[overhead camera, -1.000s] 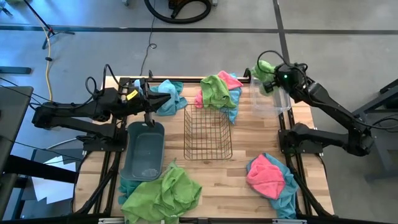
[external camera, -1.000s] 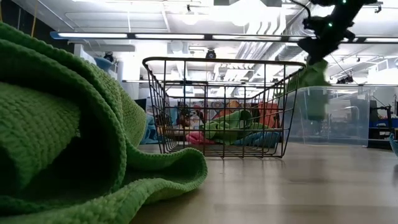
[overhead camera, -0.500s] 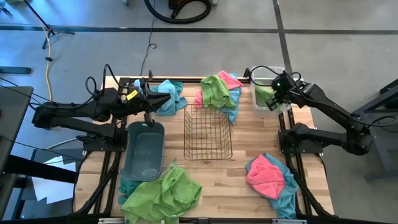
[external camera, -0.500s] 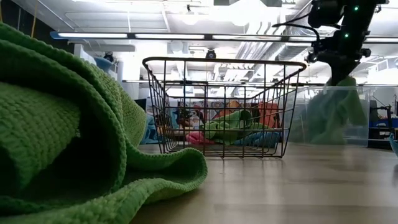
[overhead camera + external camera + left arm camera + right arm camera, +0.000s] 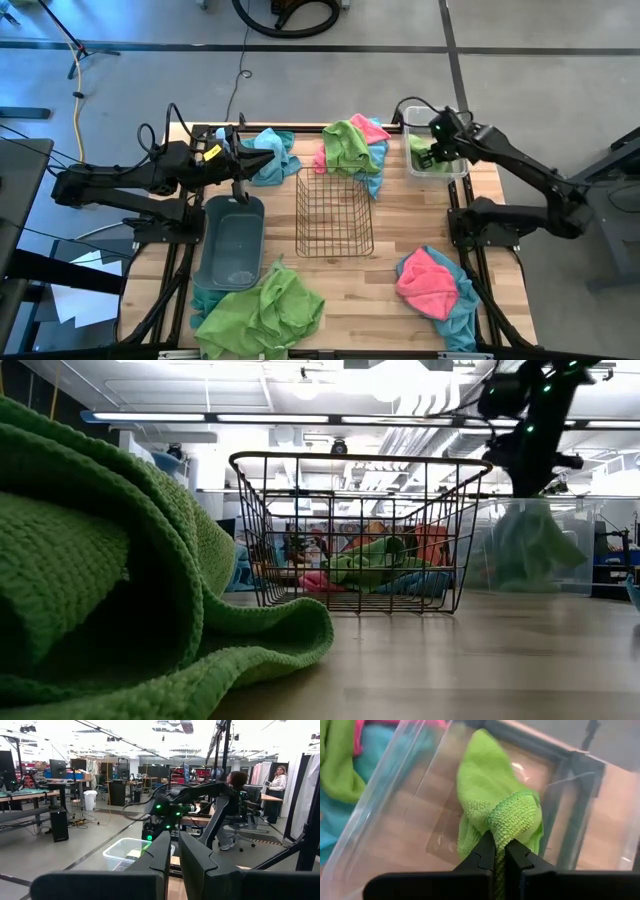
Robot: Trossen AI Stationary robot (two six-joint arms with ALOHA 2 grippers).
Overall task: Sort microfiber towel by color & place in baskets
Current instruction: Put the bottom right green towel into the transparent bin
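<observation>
My right gripper [image 5: 436,158] hangs over the clear bin [image 5: 462,172] at the far right, shut on a lime green towel [image 5: 485,785] that reaches down into the bin. In the low view the gripper [image 5: 530,470] stands above the towel [image 5: 525,550] behind the bin's wall. My left gripper [image 5: 271,160] is shut on nothing, held level above the table's far left, by a teal towel [image 5: 275,145]. The copper wire basket [image 5: 334,212] stands mid-table and the grey-blue tub [image 5: 232,243] to its left. My right gripper pinches a bunched fold of the green towel [image 5: 512,825] between its two fingers, coming from above and slanting down. The towel hangs below the fingers inside the clear bin, and its lower part [image 5: 475,770] lies on the bin's floor.
A green, pink and teal pile [image 5: 352,145] lies behind the wire basket. A pink and teal pile [image 5: 432,283] lies near right, and a green pile over teal [image 5: 262,312] near left; it fills the low view's left [image 5: 110,560].
My right gripper has tipped from a middle slant to pointing steeply down and has sunk over the clear bin. The green towel, first held up beside the bin's far rim, now hangs inside it with its lower part on the floor.
</observation>
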